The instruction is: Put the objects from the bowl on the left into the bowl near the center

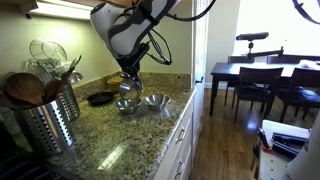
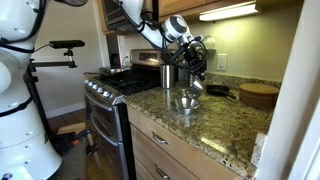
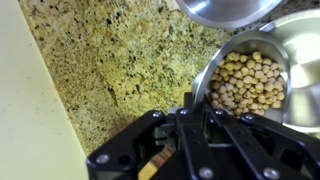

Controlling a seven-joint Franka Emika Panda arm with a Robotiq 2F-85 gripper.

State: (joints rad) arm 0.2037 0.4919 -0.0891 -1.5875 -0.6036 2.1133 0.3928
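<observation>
A steel bowl (image 3: 250, 80) filled with chickpeas (image 3: 245, 82) sits at the right of the wrist view. A second steel bowl (image 3: 225, 10) lies just beyond it at the top edge; its inside is mostly out of view. My gripper (image 3: 190, 108) is shut on the near rim of the chickpea bowl. In both exterior views the gripper (image 1: 128, 86) (image 2: 194, 78) hangs low over the steel bowls (image 1: 128, 104) (image 1: 157, 101) (image 2: 186, 101) on the granite counter (image 1: 110, 140). The held bowl is lifted.
A metal utensil holder (image 1: 55, 118) with wooden spoons and whisks stands at the counter's near left. A black dish (image 1: 100, 98) lies by the bowls. A stove (image 2: 108, 88) adjoins the counter, and a round wooden board (image 2: 260, 95) lies further along. The counter's front edge (image 1: 175, 120) is close.
</observation>
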